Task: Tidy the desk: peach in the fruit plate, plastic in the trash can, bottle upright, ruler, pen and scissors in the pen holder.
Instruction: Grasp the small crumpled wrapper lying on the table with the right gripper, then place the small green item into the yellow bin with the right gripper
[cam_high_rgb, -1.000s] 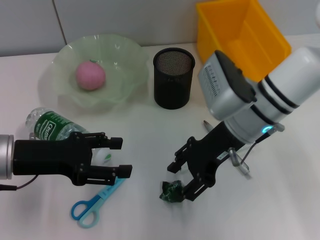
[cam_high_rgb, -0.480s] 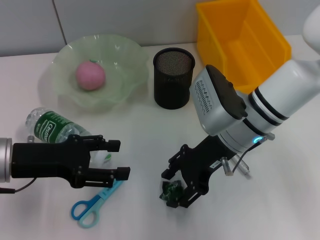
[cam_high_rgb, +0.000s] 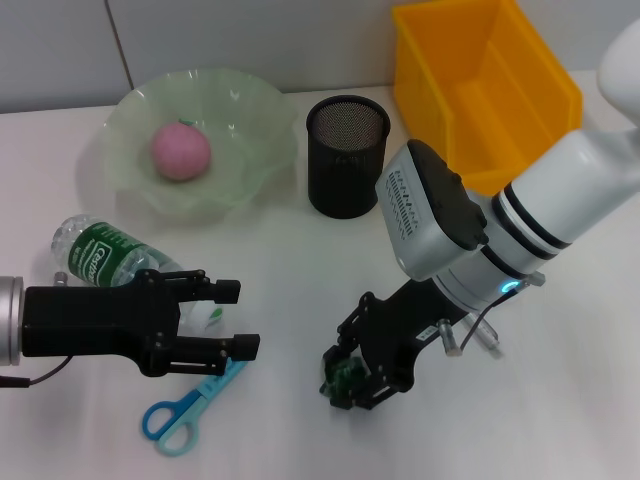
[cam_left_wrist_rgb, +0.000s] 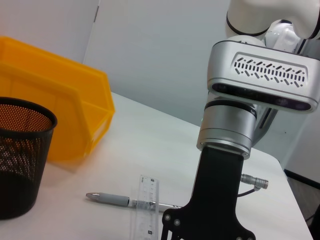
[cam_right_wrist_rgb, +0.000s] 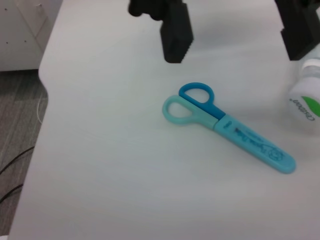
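Note:
The pink peach (cam_high_rgb: 181, 153) lies in the green fruit plate (cam_high_rgb: 262, 118). The bottle (cam_high_rgb: 108, 254) lies on its side at the left. My left gripper (cam_high_rgb: 241, 317) is open just beyond its cap, above the blue scissors (cam_high_rgb: 184, 411) (cam_right_wrist_rgb: 227, 127). My right gripper (cam_high_rgb: 357, 371) is down at the table with its fingers open, straddling the crumpled green plastic (cam_high_rgb: 344, 379). The pen (cam_left_wrist_rgb: 107, 199) and the clear ruler (cam_left_wrist_rgb: 146, 207) lie crossed beside the right arm, mostly hidden in the head view. At the back centre the black mesh pen holder (cam_high_rgb: 346, 155) stands upright.
The yellow bin (cam_high_rgb: 485, 75) stands at the back right, behind the right arm. Open table lies along the front edge to the right of the scissors. In the right wrist view the left gripper's fingers (cam_right_wrist_rgb: 176, 35) and the bottle's cap end (cam_right_wrist_rgb: 306, 100) show beyond the scissors.
My right gripper has moved down and slightly left, so its fingers now sit around the plastic. The left arm has barely moved.

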